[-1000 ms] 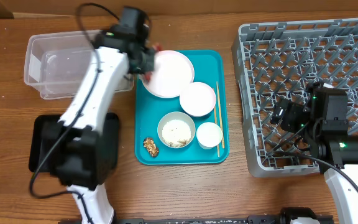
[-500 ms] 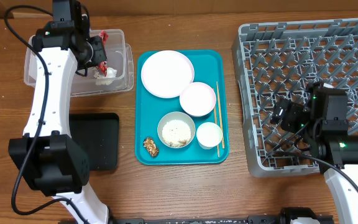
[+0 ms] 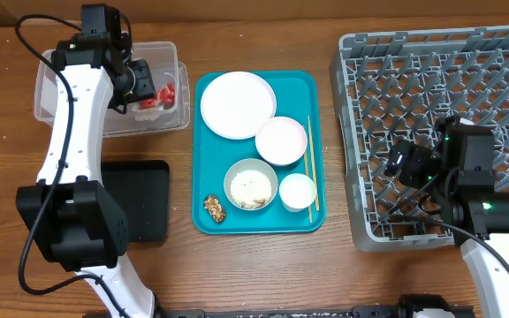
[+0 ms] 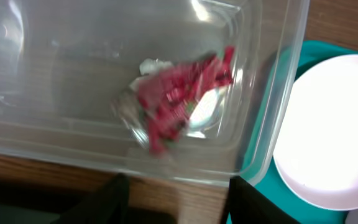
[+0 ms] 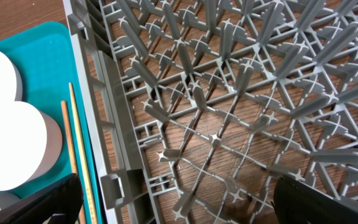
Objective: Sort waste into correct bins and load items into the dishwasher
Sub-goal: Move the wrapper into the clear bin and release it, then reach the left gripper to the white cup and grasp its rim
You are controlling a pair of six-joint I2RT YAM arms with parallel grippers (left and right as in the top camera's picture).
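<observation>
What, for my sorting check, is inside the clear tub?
The red wrapper is inside the clear tub, with a bit of white tissue showing at its edge. The wrapper covers the rest of the tissue and anything beneath it.

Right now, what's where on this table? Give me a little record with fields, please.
left gripper: open, over the clear tub, holding nothing
clear tub contents: red wrapper, white tissue
right gripper: open, over the dish rack
dish rack contents: no dishes visible
teal tray: big plate, smaller white dish, bowl of rice, cup, chopsticks, brown food lump
black tray: left of the teal tray, partly hidden by the left arm
</observation>
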